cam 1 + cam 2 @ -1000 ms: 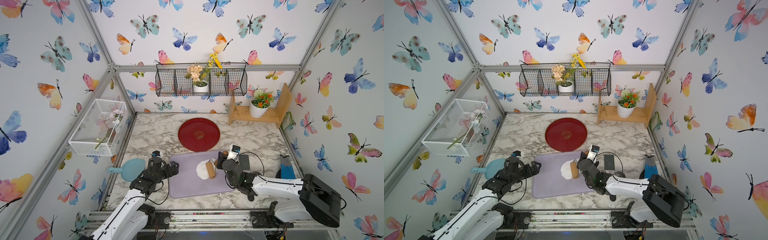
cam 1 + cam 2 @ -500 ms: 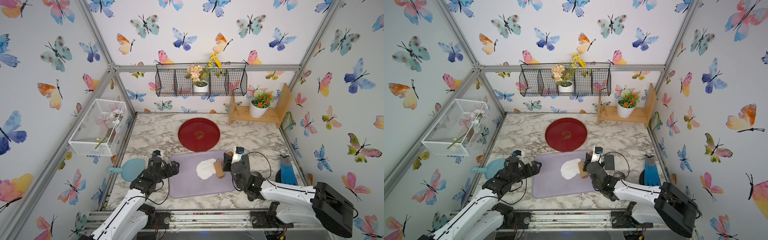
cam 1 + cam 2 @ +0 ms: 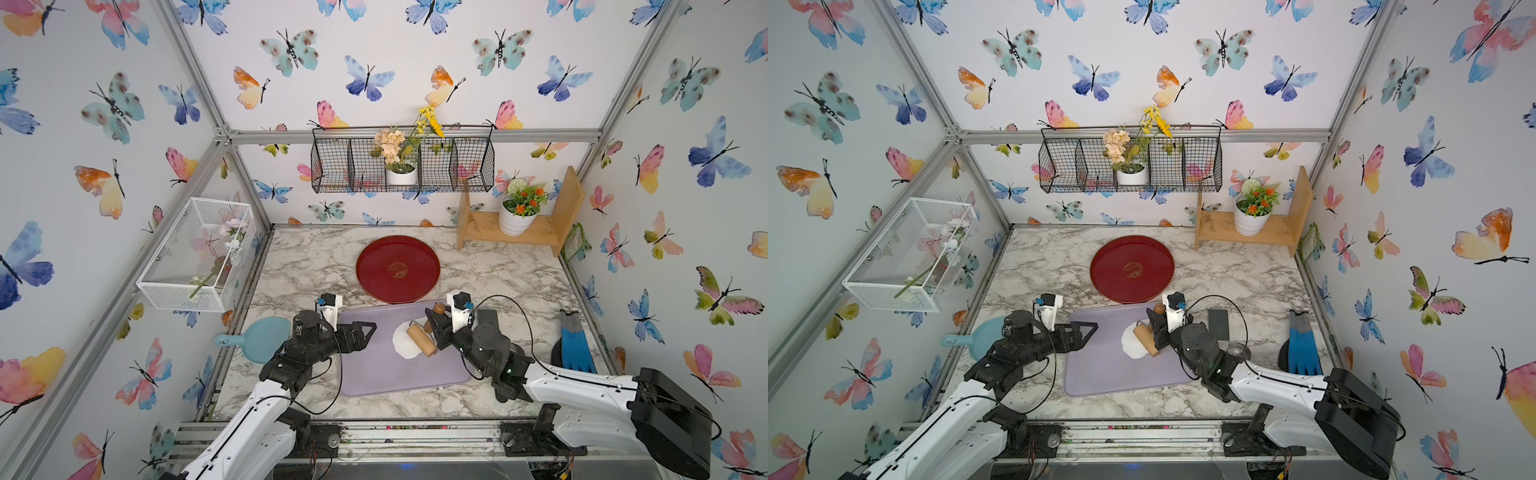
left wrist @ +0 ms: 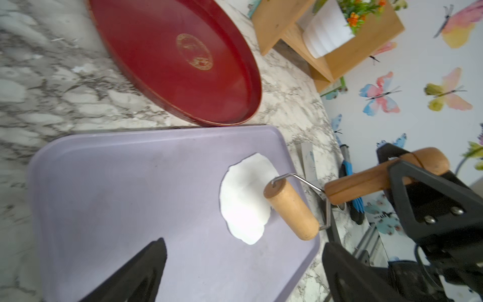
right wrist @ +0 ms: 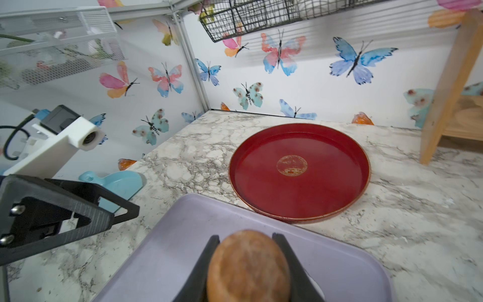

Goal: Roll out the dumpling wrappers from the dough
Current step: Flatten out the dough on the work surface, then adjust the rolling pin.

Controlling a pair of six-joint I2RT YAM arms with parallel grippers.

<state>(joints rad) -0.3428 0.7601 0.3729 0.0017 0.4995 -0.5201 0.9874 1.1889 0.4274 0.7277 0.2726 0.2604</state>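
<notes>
The dough (image 3: 402, 347) (image 3: 1130, 345) (image 4: 244, 201) lies as a flat white irregular sheet on the right part of a purple mat (image 3: 374, 374) (image 4: 117, 183) (image 5: 183, 235). A wooden roller's barrel (image 3: 422, 340) (image 3: 1147, 340) (image 4: 291, 209) hangs in the air above the dough's right part. My right gripper (image 3: 433, 328) (image 3: 1154, 328) (image 5: 245, 236) is shut on the roller's wooden handle (image 4: 379, 180) (image 5: 248, 266). Over the mat's left side my left gripper (image 3: 365, 334) (image 3: 1090, 332) (image 4: 243, 261) stands open and holds nothing. The dumpling wrappers are out of view.
A red tray (image 3: 382, 257) (image 5: 261, 188) lies just behind the mat. A light-blue pan (image 3: 262, 338) sits at the left edge, a blue glove (image 3: 575, 345) at the right. A black flat object (image 3: 1219, 324) lies right of the mat. A wooden shelf (image 3: 540, 239) with a potted plant fills the back right corner.
The right gripper drew the roller rightward off the dough, then lifted it back left above the dough's right part. The left arm has risen a little and shifted sideways.
</notes>
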